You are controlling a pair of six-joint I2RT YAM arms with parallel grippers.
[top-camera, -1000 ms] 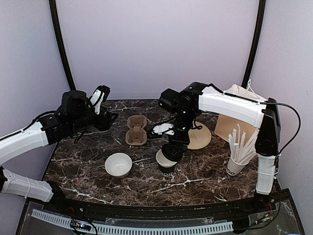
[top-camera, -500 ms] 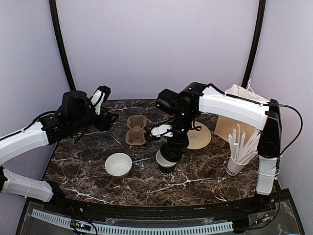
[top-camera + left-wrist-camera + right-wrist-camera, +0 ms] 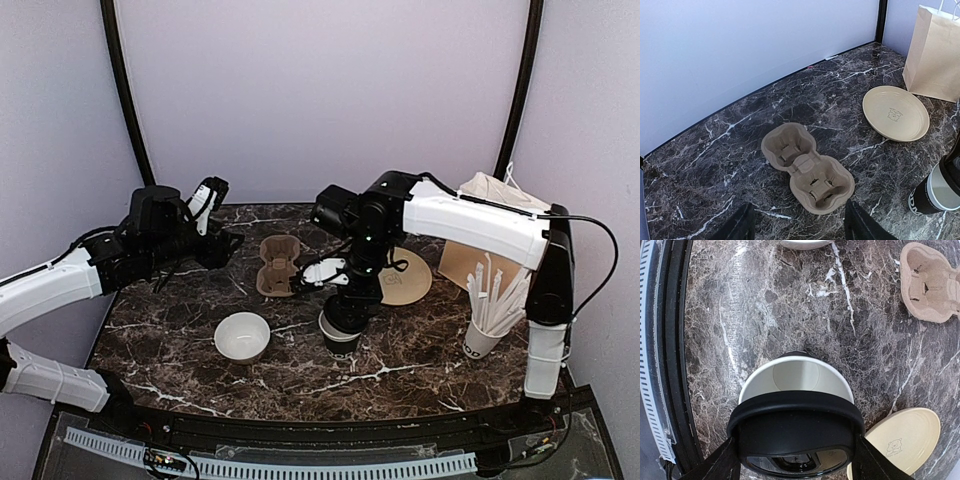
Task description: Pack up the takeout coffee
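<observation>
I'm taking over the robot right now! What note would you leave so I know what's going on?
Hands: the left gripper is open and empty, hovering to the left of the cardboard cup carrier. The right gripper has its fingers shut on the black lid, held over the right side of the coffee cup.
Things: the cup stands upright and uncovered on the table, apart from the carrier. The paper bag stands at the back right.
Done: lid picked up.
Left: seat the lid, set the cup in the carrier, then probably bag it.

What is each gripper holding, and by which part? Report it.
Right gripper holds the black lid by opposite sides of its rim, over the open cup. Left gripper holds nothing.
</observation>
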